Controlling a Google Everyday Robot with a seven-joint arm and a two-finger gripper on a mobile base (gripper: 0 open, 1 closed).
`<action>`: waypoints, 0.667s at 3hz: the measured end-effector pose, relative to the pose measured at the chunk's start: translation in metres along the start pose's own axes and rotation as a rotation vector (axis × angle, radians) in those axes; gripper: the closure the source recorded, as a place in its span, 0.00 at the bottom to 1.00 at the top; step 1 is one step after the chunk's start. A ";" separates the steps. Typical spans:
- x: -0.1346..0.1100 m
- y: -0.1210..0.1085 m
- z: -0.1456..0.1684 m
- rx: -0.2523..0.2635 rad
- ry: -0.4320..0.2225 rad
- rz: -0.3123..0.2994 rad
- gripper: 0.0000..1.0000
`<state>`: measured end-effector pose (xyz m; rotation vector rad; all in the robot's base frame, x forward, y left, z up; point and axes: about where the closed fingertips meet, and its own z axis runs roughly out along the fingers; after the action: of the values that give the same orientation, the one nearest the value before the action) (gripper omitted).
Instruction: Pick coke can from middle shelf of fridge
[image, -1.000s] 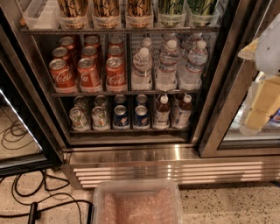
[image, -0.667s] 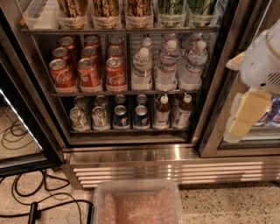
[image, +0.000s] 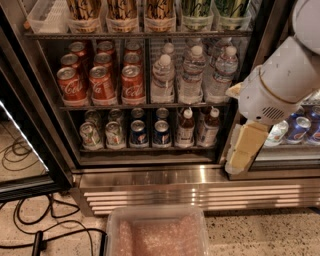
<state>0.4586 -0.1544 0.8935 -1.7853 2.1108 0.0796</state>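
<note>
Red at ten o'clock, the front coke can (image: 132, 84) stands untouched on the middle shelf (image: 145, 106) of the fridge (image: 150, 177), while the white arm (image: 280, 85) has swung in at three o'clock, its gripper (image: 241, 159) well apart, open or closed I cannot tell, so the reach remains.

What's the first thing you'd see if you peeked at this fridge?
The bright red coke cans pop out, lined up on the left of the middle shelf beside clear water bottles. At the right, the robot's big white arm hangs in front of the fridge, its pale gripper pointing down.
</note>
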 end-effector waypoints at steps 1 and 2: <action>-0.007 0.011 0.014 -0.001 -0.033 -0.022 0.00; -0.023 0.049 0.044 -0.002 -0.134 -0.034 0.00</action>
<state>0.4255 -0.1111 0.8502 -1.7648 1.9865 0.1870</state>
